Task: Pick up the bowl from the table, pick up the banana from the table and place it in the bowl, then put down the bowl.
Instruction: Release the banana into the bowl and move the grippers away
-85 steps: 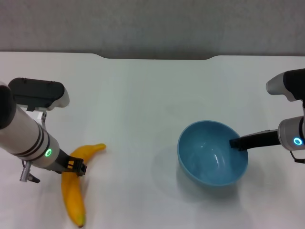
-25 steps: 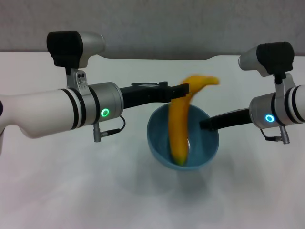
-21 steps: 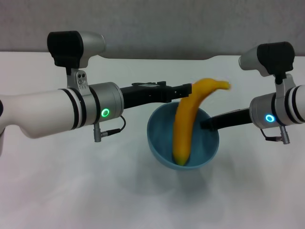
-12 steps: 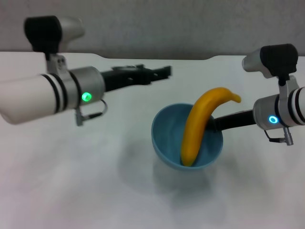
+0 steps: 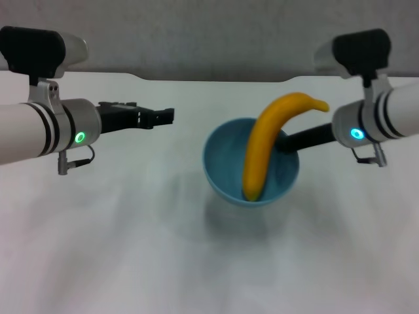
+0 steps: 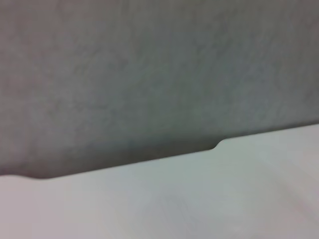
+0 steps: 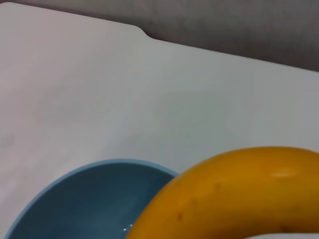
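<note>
The light-blue bowl [image 5: 226, 167] hangs above the white table [image 5: 131, 229], with its shadow below it. My right gripper [image 5: 289, 141] is shut on the bowl's right rim. The yellow banana [image 5: 258, 154] stands steeply inside the bowl, with its lower end on the bottom. Its stem end arches over the right rim above my right fingers. My left gripper [image 5: 167, 116] is open and empty, in the air to the left of the bowl and apart from it. The right wrist view shows the bowl [image 7: 75, 199] and the banana [image 7: 234, 194] close up.
The table's far edge has a shallow notch [image 5: 216, 80] with a grey wall [image 5: 209, 33] behind it. The left wrist view shows only that wall [image 6: 149, 74] and the table's far edge [image 6: 199, 199]. Nothing else stands on the table.
My left gripper let go of the banana and drew back to the left. The banana now leans in the bowl. My right gripper has carried the bowl slightly up and back.
</note>
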Controlling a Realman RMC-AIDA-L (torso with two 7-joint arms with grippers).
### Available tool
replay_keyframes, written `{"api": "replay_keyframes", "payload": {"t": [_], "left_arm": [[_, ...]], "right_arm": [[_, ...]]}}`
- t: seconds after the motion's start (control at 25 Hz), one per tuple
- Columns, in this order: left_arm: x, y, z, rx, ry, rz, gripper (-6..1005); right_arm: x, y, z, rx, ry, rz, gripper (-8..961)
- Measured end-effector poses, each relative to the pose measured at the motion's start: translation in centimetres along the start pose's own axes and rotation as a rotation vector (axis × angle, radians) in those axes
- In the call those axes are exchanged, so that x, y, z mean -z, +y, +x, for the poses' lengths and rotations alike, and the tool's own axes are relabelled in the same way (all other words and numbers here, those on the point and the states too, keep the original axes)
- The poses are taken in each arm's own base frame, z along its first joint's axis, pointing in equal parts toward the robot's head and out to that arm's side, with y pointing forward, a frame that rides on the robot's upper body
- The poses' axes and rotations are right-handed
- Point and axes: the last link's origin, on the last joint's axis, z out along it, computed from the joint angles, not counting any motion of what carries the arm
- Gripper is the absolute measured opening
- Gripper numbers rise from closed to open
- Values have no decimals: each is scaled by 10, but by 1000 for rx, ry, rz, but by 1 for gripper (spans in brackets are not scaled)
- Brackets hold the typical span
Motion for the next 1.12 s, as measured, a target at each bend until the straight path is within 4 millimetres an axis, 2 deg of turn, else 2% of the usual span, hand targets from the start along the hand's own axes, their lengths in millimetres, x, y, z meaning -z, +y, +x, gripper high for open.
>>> {"api": "replay_keyframes", "payload": {"t": [0.24,0.36,0.72,1.12], "left_arm": [[-6,-9,-4,-2,-48,50,907],[-7,-12,-8,-1,-60,59,907],[-7,-14,-10,13,-57,72,907],[-6,-19,-18,30,-69,81,907]], "right_arm": [[-6,9,-12,24,0,5,29],[-9,17,-10,27,18,-19,29],[-19,37,14,-11,98,-110,34],[-22,30,45,-68,163,-113,42]]}}
